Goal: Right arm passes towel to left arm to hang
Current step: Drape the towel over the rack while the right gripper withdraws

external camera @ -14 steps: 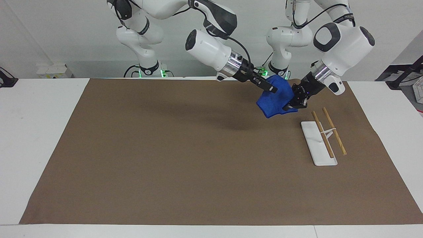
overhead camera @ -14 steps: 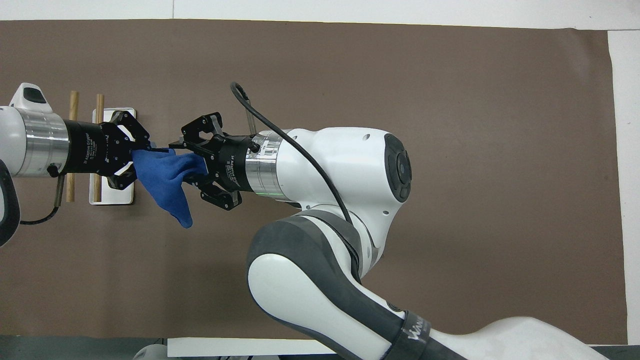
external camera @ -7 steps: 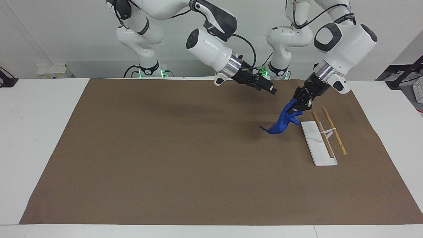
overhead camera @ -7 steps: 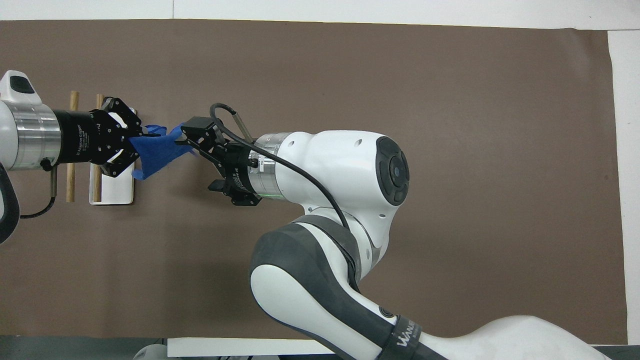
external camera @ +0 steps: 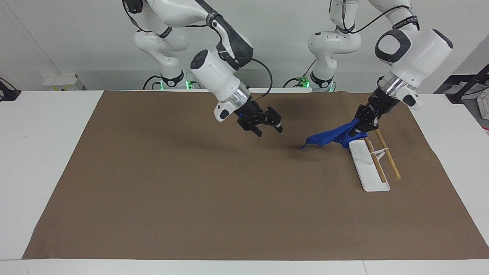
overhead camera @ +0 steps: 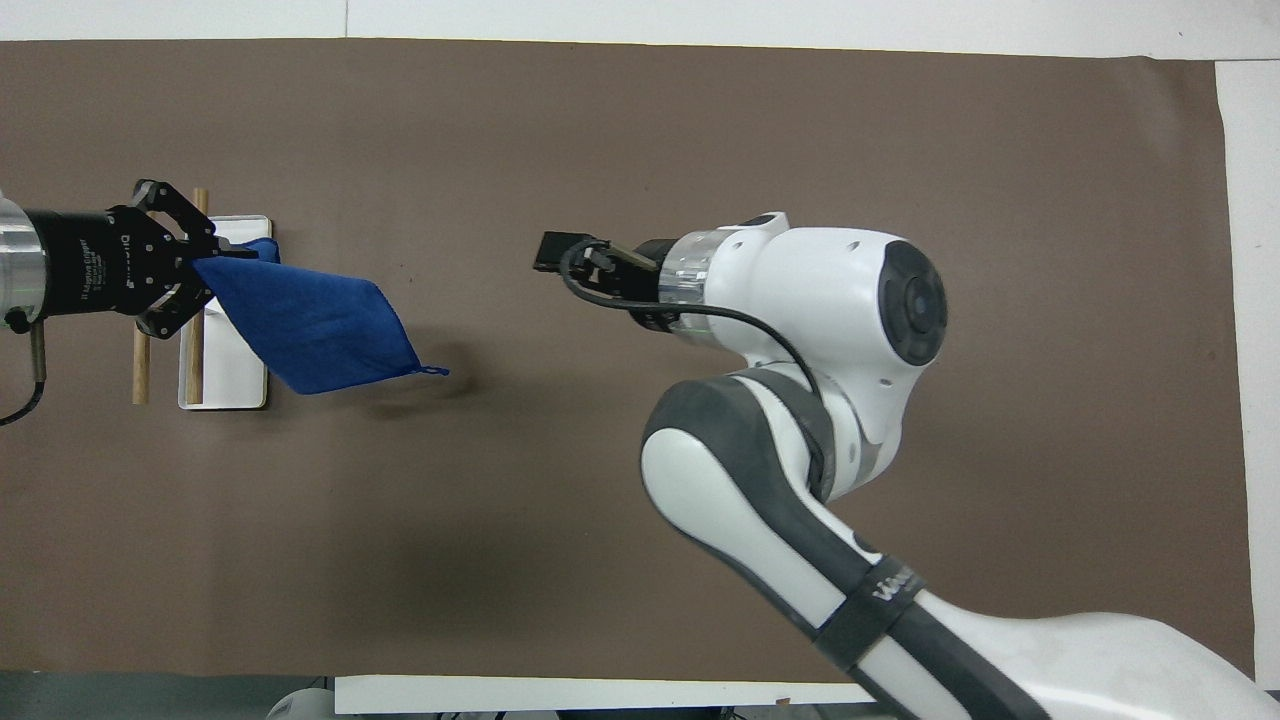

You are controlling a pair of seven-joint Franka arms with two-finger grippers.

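Over the rack (external camera: 369,165), left end effector (external camera: 363,124) clamps the towel (external camera: 331,137); right end effector (external camera: 267,126), fingers apart, is empty — handover done, hanging remains.

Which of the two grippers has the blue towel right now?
The left gripper, over the white rack, is shut on the towel, which trails from it toward the table's middle. The right gripper is open, holds nothing and hangs over the brown mat.

My facing camera sits high across the surface (external camera: 244,214), looking back at both arm bases from a distance. My overhead camera hangs above the robots' end, looking forward and steeply down, much closer. Both share the brown mat (overhead camera: 700,130), the rack (external camera: 368,168) and the towel (overhead camera: 310,325), half a turn apart.
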